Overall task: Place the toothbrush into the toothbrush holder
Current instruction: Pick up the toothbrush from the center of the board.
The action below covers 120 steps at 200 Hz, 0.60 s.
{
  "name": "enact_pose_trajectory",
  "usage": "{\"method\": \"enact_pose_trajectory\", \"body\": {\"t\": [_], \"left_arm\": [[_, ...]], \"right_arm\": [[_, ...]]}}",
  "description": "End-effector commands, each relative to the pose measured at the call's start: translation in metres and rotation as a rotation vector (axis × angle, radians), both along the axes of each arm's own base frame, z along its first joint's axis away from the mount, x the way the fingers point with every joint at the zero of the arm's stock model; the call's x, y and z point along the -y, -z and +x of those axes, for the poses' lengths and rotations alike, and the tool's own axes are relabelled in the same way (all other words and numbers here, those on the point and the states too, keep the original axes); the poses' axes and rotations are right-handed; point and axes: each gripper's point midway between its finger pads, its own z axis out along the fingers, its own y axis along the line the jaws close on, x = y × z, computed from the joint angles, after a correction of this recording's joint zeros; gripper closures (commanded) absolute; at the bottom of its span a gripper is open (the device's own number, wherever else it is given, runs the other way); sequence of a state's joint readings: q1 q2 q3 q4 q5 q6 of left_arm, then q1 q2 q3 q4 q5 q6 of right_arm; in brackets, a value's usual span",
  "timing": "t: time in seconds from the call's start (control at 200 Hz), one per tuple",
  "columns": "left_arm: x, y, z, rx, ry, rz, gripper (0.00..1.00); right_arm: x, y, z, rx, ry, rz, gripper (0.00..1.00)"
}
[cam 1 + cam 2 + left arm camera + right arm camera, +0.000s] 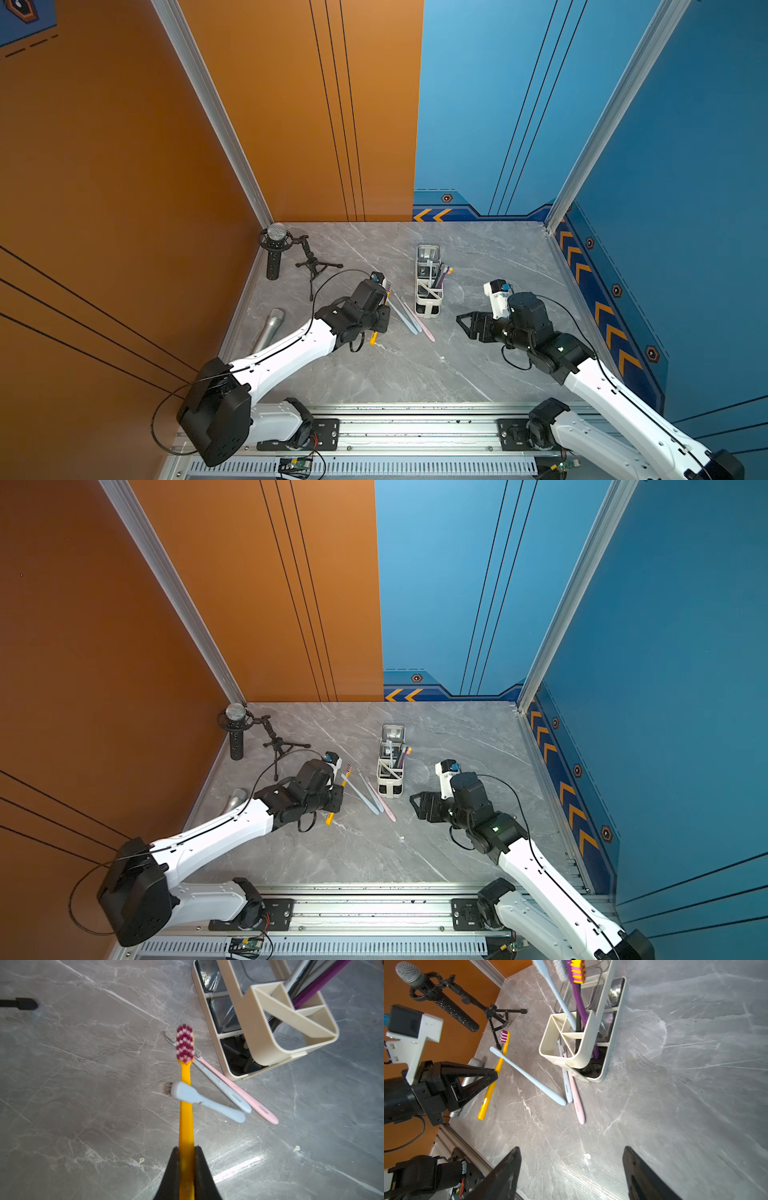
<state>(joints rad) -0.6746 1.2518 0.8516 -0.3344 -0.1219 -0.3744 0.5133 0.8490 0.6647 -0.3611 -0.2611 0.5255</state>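
Over marble tabletop (415,374), top view: left gripper (384,309) pinched tight on yellow toothbrush (372,337) mid-handle. Toothbrush holder (429,286) near, at its 2 o'clock. Right gripper (463,328) at holder's 5 o'clock, jaws wide, empty.

Left wrist: light-blue toothbrush (207,1103) crosses yellow handle, may drag along. Brush judged light, stiff, slick; could pivot in pinch.

Right wrist: purple toothbrush (580,1001) fills one cell; triangular cell looks free, open room above.
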Motion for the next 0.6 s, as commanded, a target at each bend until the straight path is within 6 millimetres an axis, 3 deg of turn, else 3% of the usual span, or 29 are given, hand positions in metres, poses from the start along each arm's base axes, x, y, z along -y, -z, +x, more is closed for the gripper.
{"method": "enact_pose_trajectory", "body": {"t": [0.0,0.145,0.335,0.48,0.596], "left_arm": [[0.004,-0.02,-0.009,0.031,0.05,-0.042,1.0],[0.0,-0.042,-0.014,0.113,0.076,-0.042,1.0],[-0.002,-0.047,-0.017,0.135,0.095,-0.044,1.0],[0.008,-0.054,-0.025,0.14,0.148,-0.084,1.0],[0.023,-0.072,-0.036,0.167,0.22,-0.155,1.0]], "right_arm": [[-0.019,-0.032,0.004,0.068,-0.048,0.082,0.22],[-0.032,-0.043,0.003,0.089,-0.077,0.11,0.22],[-0.046,-0.053,0.006,0.108,-0.102,0.115,0.22],[-0.062,-0.066,0.004,0.14,-0.137,0.132,0.22],[-0.074,-0.076,0.002,0.173,-0.151,0.143,0.22]]}}
